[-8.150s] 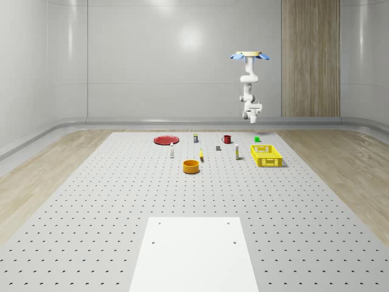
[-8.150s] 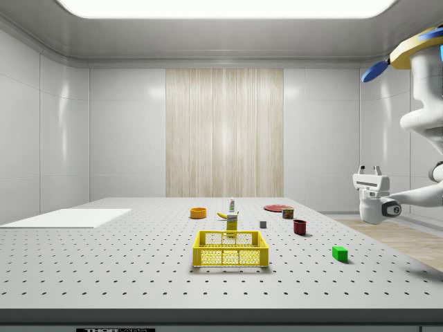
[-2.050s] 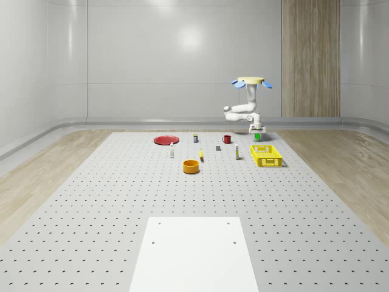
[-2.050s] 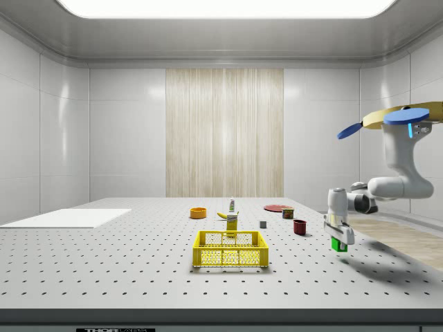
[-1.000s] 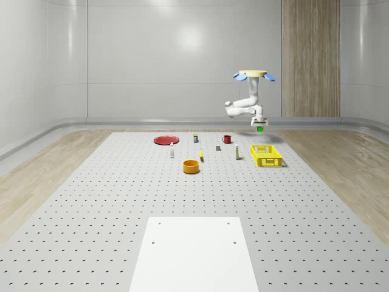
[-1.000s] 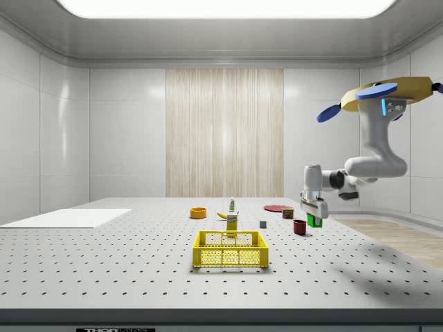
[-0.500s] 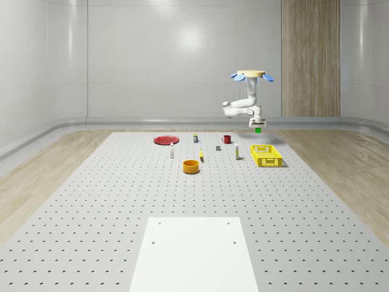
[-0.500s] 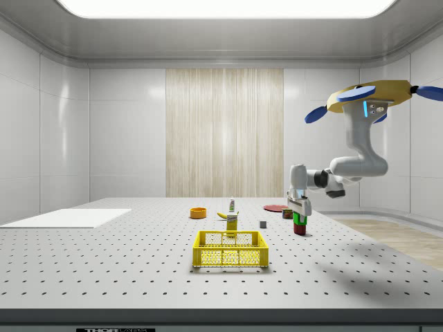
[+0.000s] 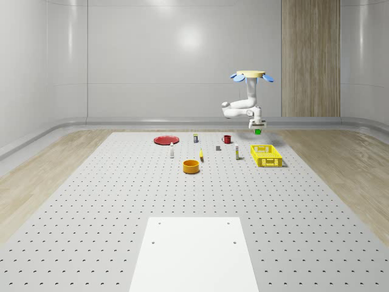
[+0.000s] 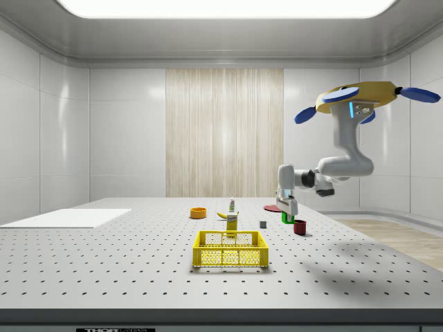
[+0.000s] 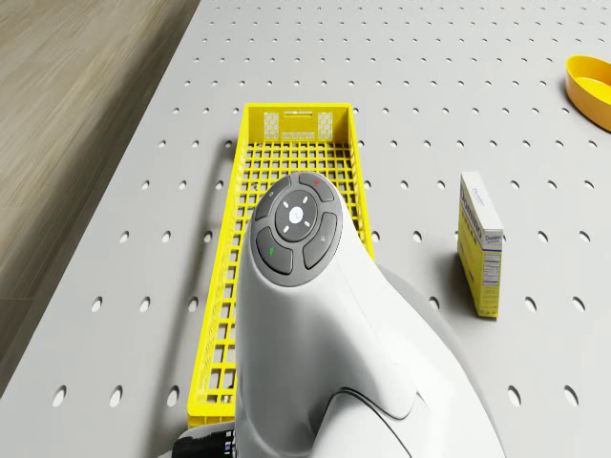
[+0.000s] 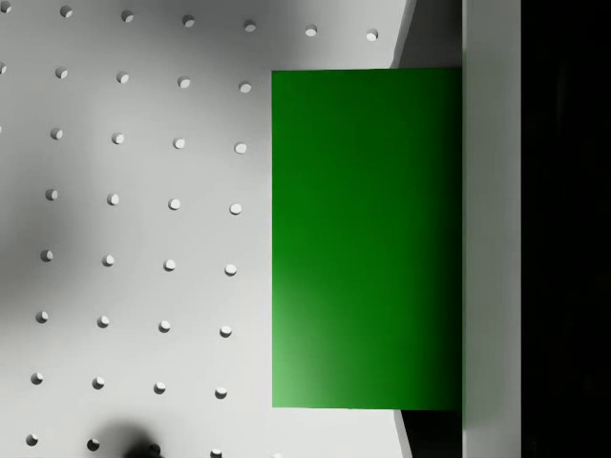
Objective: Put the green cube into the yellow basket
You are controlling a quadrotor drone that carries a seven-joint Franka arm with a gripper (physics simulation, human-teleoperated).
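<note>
Above the perforated grey bench [image 9: 121, 201], beyond the far end of the yellow plastic mesh basket [image 9: 265, 156], the quadrotor drone [image 9: 251, 76] is seen hovering, its white arm bent down and forward. The small green cube [image 10: 286, 217] is held clear of the bench, clamped between the fingers [image 12: 492, 229] of the gripper [image 9: 258, 128], which are closed against its sides. In the drone view the basket's floor [image 11: 291, 153] is seen bare where the arm does not cover it.

In the whole-scene view, taking the basket as the clock's centre, a yellow and white carton [image 9: 237, 153] stands upright near it at 9 o'clock, and a round orange bowl [image 9: 191, 166] lies further off at 8 o'clock. A dark red mug [image 9: 227, 139], a small grey block [image 9: 218, 148] and a flat red plate [image 9: 165, 140] are set towards 10 o'clock. A white rectangular mat [image 9: 194, 252] lies on the near bench, well apart from everything.
</note>
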